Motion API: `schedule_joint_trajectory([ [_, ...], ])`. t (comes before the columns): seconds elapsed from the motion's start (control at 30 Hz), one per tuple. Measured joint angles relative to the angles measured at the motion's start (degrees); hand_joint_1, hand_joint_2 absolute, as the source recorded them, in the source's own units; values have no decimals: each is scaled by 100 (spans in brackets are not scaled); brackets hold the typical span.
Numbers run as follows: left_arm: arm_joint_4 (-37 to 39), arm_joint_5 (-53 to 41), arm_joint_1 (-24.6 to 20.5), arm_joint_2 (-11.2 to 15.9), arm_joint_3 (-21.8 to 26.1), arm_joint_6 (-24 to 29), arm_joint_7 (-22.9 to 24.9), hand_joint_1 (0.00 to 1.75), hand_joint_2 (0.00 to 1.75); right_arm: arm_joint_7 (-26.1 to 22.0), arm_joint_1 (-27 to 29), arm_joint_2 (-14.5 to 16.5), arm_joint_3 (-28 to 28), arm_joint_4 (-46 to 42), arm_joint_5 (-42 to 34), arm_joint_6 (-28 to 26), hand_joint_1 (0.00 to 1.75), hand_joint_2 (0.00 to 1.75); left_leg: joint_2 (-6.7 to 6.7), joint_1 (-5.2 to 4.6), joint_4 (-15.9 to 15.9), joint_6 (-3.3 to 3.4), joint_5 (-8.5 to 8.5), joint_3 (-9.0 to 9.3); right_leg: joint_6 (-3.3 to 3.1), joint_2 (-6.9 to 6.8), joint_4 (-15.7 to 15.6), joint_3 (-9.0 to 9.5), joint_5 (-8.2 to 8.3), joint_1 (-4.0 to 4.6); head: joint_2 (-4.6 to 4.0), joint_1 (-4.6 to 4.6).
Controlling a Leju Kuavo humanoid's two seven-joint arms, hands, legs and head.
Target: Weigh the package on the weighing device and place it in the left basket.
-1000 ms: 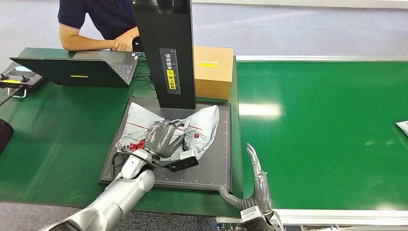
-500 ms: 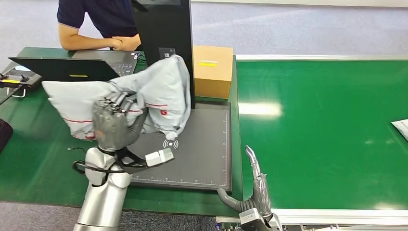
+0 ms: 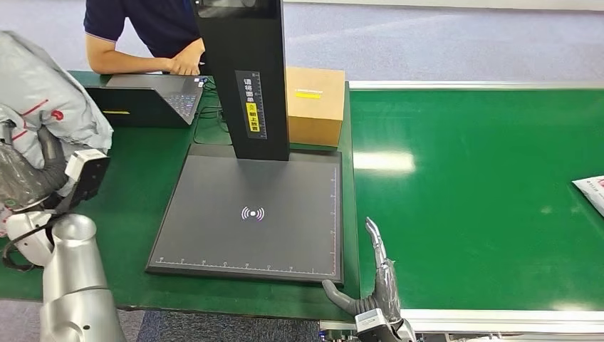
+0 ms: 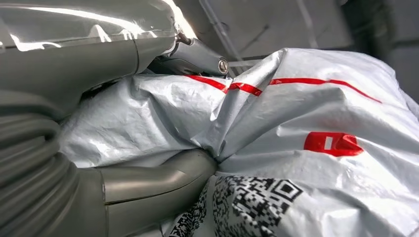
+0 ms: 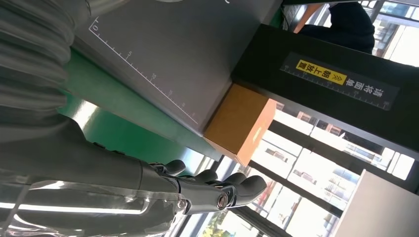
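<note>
Now left hand (image 3: pixel 25 182) grips package (image 3: pixel 43 96), well left of weighing device (image 3: pixel 249 214).

Grey package (image 3: pixel 43 92) at far left, crossed by thin red lines, red logo, black-and-white QR code. Dark grey scale plate (image 3: pixel 249 214) with white ruler ticks and a white wave symbol. Black post (image 3: pixel 246 78), yellow label. Tan box (image 3: pixel 314 105), yellow sticker. Glossy green desk (image 3: pixel 470 192). Navy sleeve (image 3: pixel 107 18) at far left.
</note>
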Motion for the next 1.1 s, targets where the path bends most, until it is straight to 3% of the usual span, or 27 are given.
schedule_joint_trajectory([
  [0.03, 257, -234, -146, 58, 302, -1, 59, 104, 175, -1, -16, 1, 2, 18, -17, -11, 0, 175, -1, 0, 0, 0, 0, -1, 0, -1, 0, 0, 0, 0, 0, 2],
  [0.13, 1108, -1019, -548, 252, 1159, -3, 654, 151, 175, -3, -65, 2, 12, 61, -34, -91, 0, 175, 3, -1, 0, 1, 0, 0, -1, 3, 0, -1, 1, -2, 0, 1],
  [0.17, 1373, -1210, -633, 323, 1356, -4, 979, 131, 175, -4, -74, 3, 16, 72, -34, -127, 0, 175, 5, -1, 1, 1, 0, 1, -1, 5, 0, -2, 2, -2, 0, 0],
  [0.27, 2147, -1484, -802, 559, 1701, -3, 1951, 20, 175, -4, -98, 3, 33, 93, -31, -204, 0, 175, 3, -1, 1, 1, 0, -1, -1, 1, 0, -3, 1, -1, 0, 1],
  [0.3, 2402, -1503, -849, 642, 1758, -3, 2215, 3, 175, -4, -108, 3, 40, 96, -28, -217, 0, 175, 1, -1, 1, 1, 0, -2, -1, -1, 0, -3, 1, -1, 0, 0],
  [0.4, 3180, -1488, -989, 885, 1857, -2, 2747, 0, 175, -4, -130, 3, 54, 115, -15, -227, 0, 175, 0, -1, 1, 1, 0, -4, -1, -1, 0, -4, 1, -1, 0, 0],
  [0.47, 3615, -1404, -1067, 1014, 1894, -2, 2821, 0, 175, -4, -146, 3, 58, 139, -11, -209, 0, 175, 0, -1, 1, 1, 0, -4, -1, -1, 0, -4, 1, -1, 0, 1],
  [0.63, 4150, -937, -1170, 1179, 1963, 0, 2362, 0, 175, -4, -223, 3, 72, 241, -25, -192, 0, 175, 2, -1, 2, 1, 0, -4, -1, -1, -1, -5, 1, -2, 0, 1],
  [0.8, 4447, 125, -1340, 1191, 2070, -59, 983, 0, 175, -4, -310, 3, 111, 350, -92, -273, 0, 175, 1, -1, 4, 1, 0, -3, -1, -1, -1, -5, 1, -2, 0, 0],
  [0.9, 4486, 1494, -1371, 1100, 1917, -445, 184, 0, 175, -4, -334, 1, 131, 396, -135, -350, 0, 175, 1, -2, 5, 1, 0, -3, -1, 0, -1, -4, 2, -3, 0, 0],
  [1.0, 3936, 3637, -987, 910, 1025, -952, -32, 0, 175, -4, -343, -1, 143, 422, -174, -407, 0, 175, 4, -3, 4, 2, -1, -3, -1, 2, -1, -4, 1, -3, 0, 0],
  [1.1, 2854, 5163, -200, 758, -502, -1344, -55, 0, 175, -4, -338, -4, 143, 427, -203, -427, 0, 175, -3, -3, 5, 4, -3, -9, 2, -4, -3, -6, -2, -4, 0, 0],
])
